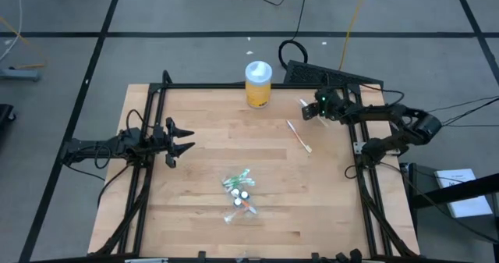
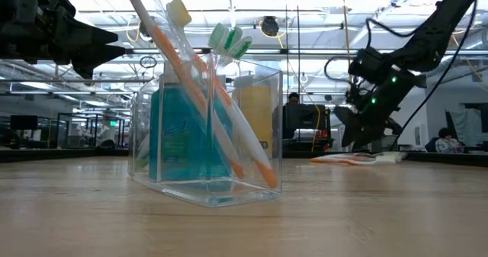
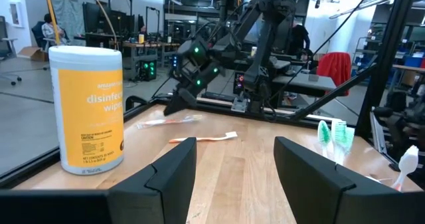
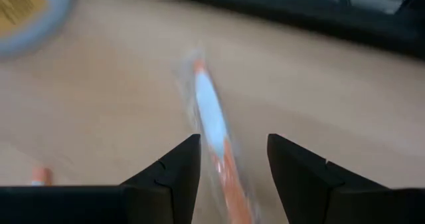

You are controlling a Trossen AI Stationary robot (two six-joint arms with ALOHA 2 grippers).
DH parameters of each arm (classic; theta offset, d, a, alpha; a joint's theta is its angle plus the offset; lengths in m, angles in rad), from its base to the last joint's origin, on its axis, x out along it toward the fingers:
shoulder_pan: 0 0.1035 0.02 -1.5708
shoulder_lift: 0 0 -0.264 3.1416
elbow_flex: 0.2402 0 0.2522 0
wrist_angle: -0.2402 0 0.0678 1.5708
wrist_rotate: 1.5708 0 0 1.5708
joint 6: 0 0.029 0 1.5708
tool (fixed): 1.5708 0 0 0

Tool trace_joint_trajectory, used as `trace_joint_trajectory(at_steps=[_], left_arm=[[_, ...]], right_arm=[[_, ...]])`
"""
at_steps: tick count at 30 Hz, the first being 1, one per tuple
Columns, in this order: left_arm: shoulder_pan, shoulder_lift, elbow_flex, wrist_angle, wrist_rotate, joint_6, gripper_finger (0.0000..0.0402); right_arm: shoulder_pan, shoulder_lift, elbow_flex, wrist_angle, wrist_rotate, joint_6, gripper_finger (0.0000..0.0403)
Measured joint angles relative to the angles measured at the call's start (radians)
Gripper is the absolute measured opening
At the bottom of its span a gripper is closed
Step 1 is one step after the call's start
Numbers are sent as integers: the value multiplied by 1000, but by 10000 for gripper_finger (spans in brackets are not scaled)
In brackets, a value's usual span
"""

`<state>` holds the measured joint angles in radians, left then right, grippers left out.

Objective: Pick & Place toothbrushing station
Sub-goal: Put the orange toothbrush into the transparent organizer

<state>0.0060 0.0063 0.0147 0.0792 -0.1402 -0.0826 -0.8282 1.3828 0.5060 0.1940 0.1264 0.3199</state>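
Observation:
The toothbrushing station [image 1: 240, 193], a clear plastic box with several toothbrushes leaning in it, stands on its flat bottom on the wooden table's near middle [image 2: 206, 135]. Two loose toothbrushes lie flat at the far right: an orange-handled one [image 1: 299, 136] and a wrapped one [image 3: 166, 122]. My right gripper [image 1: 306, 111] hangs open, slanting down over the wrapped toothbrush [image 4: 211, 121], a finger on either side and apart from it. My left gripper [image 1: 187, 138] waits open and level at the table's left edge.
A yellow wipes jar with a white lid [image 1: 258, 83] stands at the table's far edge, left of my right gripper. A black frame rail [image 1: 359, 177] runs along the table's sides. Bare wood lies between the station and the loose toothbrushes.

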Motion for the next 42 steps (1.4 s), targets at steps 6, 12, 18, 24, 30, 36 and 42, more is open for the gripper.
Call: trace_joint_trajectory(at_steps=[6,12,18,24,30,36,42], left_arm=[[0,0,0,0,0,0,209],[0,0,0,0,0,0,209],[0,0,0,0,0,0,209],[0,0,0,0,0,0,209],[0,0,0,0,0,0,209],[0,0,0,0,0,0,209],[0,0,0,0,0,0,209]], right_arm=[[15,121,2,48,-41,-2,169],[70,149,0,162,-227,-89,169],[154,148,0,205,-595,-179,169],[236,146,0,68,-910,-92,169],[254,38,0,-84,-744,-8,169],[307,-189,9,-265,-598,30,169],[390,-339,61,-695,-228,81,169]])
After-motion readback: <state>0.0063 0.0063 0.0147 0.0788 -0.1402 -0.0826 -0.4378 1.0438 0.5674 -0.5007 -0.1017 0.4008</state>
